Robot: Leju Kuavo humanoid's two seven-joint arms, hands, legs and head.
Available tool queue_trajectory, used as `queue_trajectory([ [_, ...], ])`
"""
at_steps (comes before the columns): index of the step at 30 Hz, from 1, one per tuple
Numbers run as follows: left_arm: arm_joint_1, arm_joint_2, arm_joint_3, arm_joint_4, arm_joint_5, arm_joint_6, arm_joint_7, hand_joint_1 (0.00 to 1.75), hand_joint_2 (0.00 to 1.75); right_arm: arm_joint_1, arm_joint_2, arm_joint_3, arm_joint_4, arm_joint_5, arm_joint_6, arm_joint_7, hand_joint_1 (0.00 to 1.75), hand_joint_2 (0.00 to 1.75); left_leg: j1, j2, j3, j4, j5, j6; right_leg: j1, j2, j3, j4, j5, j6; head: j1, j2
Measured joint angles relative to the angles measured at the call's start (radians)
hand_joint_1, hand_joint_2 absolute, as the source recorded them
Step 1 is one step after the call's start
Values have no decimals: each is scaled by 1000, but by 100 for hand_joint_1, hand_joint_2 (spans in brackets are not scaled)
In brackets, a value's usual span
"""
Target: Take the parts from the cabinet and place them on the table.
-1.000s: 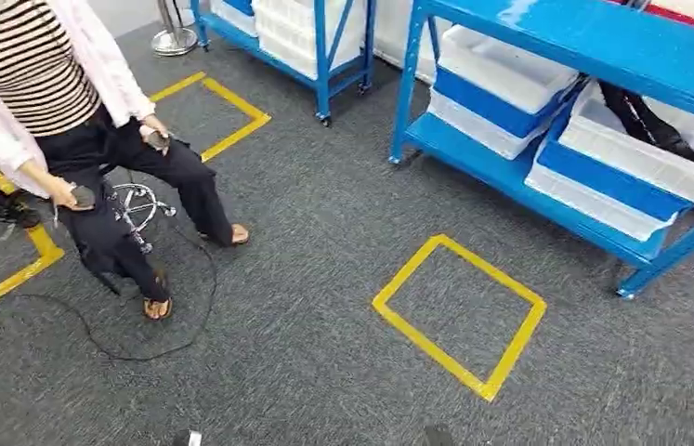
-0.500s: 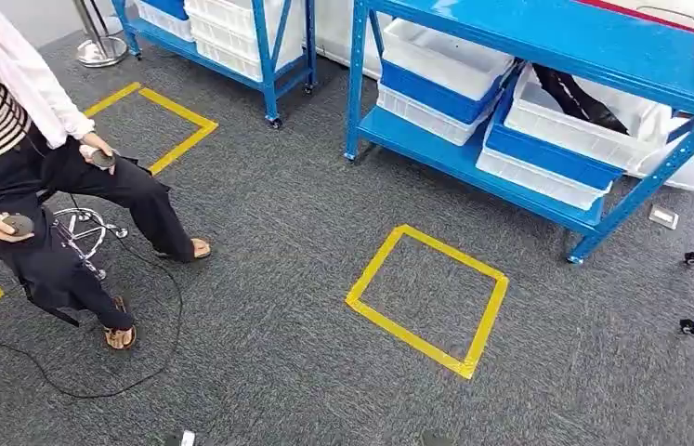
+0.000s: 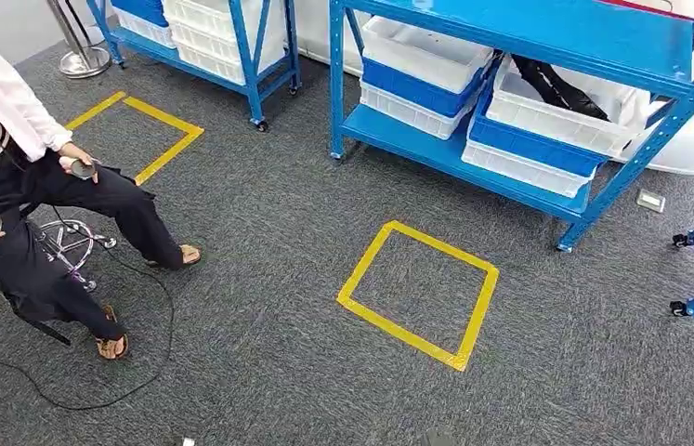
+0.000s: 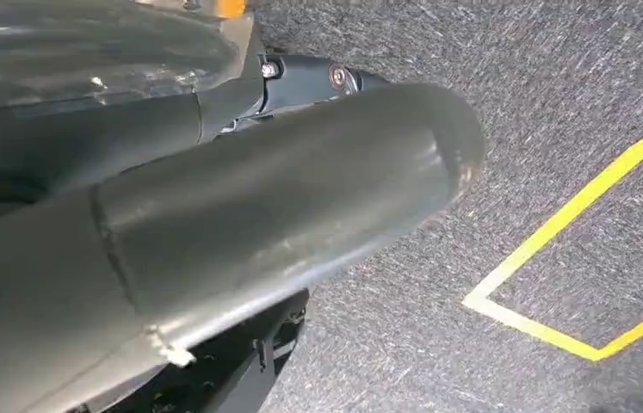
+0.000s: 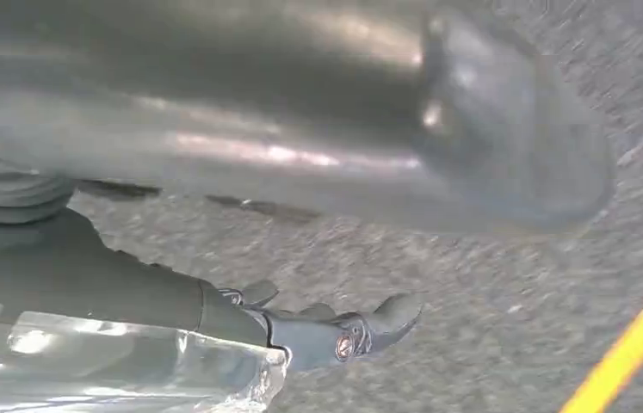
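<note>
The black parts [image 3: 556,85] lie in a white bin [image 3: 603,141] on the lower shelf of the blue cabinet [image 3: 436,149], well apart from both hands and far ahead of them, past the yellow taped square [image 3: 399,332] on the carpet. The left hand [image 4: 300,215] and right hand [image 5: 386,112] hang low over the floor, too close and blurred to tell how the fingers lie. This looks like the approach step: next, close in on the cabinet until a hand can reach the bin.
</note>
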Motion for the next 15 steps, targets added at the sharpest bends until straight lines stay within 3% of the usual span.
queue_trajectory([
  [5, 0, 4, -1, 0, -5, 33, -27, 0, 0, -14, 16, 0, -6, 0, -5, -91, 0, 0, 0, 0, 5, -5, 2, -4, 2, 0, 0, 0, -2, -9, 0, 0],
  [9, 3, 4, -2, 0, -6, 71, -48, 0, 0, -23, 19, 1, -16, 5, -12, -140, 0, 0, 0, 0, 4, -6, 2, -5, 3, 0, 0, 1, -2, -9, 0, 0],
  [15, 5, 4, -2, 0, -6, 79, -56, 0, 0, -29, 23, 2, -23, 10, -20, -150, 0, 0, -2, 0, 4, -6, 2, -5, 3, 0, 1, 1, -2, -9, 1, 0],
])
